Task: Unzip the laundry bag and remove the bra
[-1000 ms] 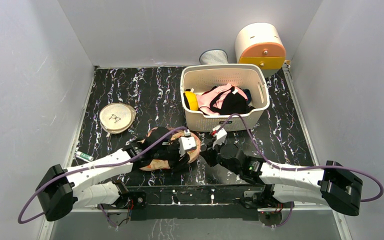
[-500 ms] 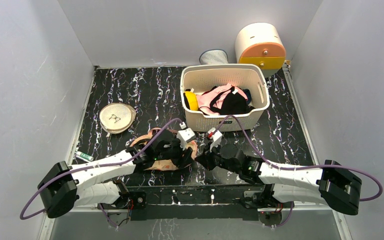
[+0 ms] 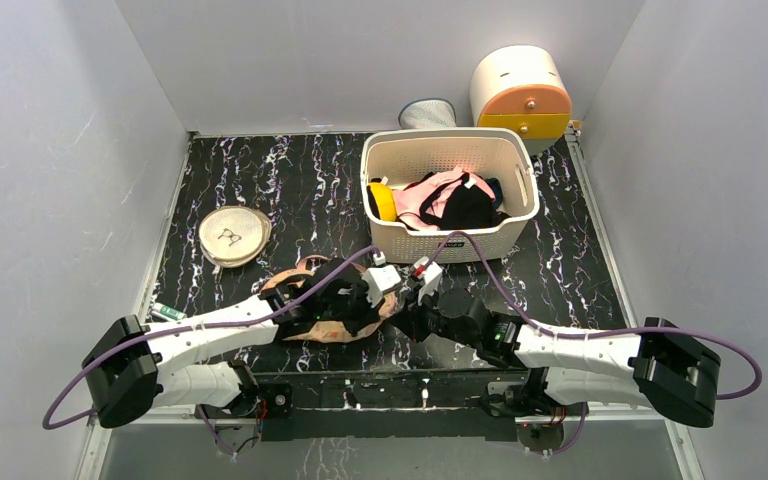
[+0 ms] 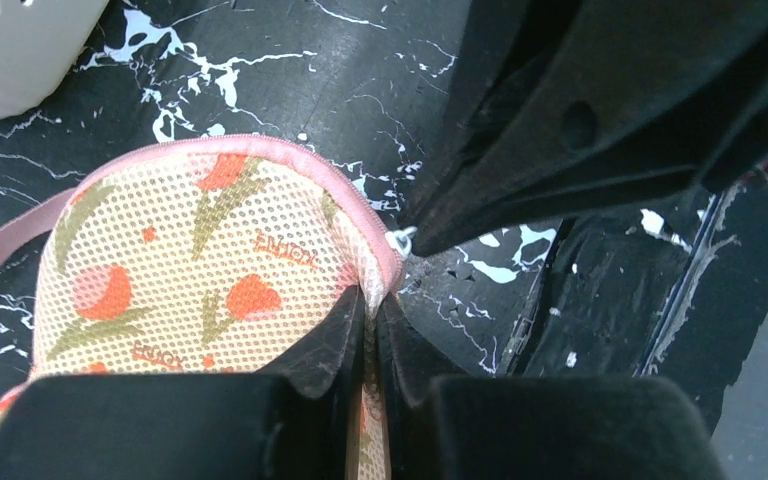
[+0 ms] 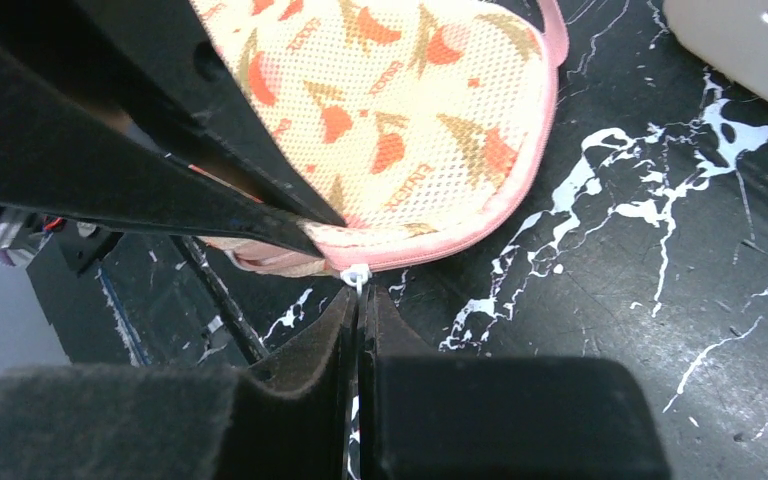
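The laundry bag [image 3: 297, 281] lies at the table's near middle, mostly under my left arm. It is peach mesh with orange and green motifs and pink edging [image 4: 190, 260]. My left gripper [image 4: 370, 312] is shut on the bag's pink edge at its right lobe. My right gripper [image 5: 360, 298] is shut on the small white zipper pull [image 5: 357, 272] at that same edge. The pull also shows in the left wrist view [image 4: 400, 238]. In the top view the two grippers meet, left [image 3: 384, 300] and right [image 3: 406, 316]. The bra is hidden.
A white basket [image 3: 390, 160] behind the grippers holds pink and black garments [image 3: 450, 200] and a small yellow round object [image 3: 382, 200]. A cream disc [image 3: 233, 235] lies at the left. A cream and orange drawer box [image 3: 520, 90] stands at the back right.
My right gripper has moved left to the bag's right edge and now meets my left gripper there. The left wrist shifted slightly over the bag.
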`<state>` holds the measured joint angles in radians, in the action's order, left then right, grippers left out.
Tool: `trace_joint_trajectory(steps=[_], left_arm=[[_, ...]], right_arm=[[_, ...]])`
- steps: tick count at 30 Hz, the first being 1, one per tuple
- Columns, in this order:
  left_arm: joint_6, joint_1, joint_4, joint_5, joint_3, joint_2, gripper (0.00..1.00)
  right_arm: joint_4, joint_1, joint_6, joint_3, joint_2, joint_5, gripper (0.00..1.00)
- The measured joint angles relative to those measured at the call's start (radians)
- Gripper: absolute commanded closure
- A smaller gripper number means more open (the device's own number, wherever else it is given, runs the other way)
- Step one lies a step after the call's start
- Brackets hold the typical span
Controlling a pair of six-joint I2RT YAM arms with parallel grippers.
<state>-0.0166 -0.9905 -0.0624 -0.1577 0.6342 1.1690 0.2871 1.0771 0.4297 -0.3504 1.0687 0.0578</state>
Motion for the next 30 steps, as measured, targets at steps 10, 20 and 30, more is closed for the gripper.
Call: trace_joint_trajectory(steps=[10,20,30], left_arm=[[-0.172,0.0,-0.151,-0.109,0.057,-0.034,1.0],[-0.243,0.0,-0.161,-0.16,0.053,-0.112,0.83],[-0.042,-0.001,-0.071,-0.154,-0.041,-0.083,0.46]], right_arm=[[-0.048,-0.023,0.002,-0.001,0.0,0.095,1.0],[-0.036,-0.216,-0.068,-0.017,0.095,-0.032,1.0],[-0.05,-0.208,-0.121,-0.035,0.065,-0.167,1.0]])
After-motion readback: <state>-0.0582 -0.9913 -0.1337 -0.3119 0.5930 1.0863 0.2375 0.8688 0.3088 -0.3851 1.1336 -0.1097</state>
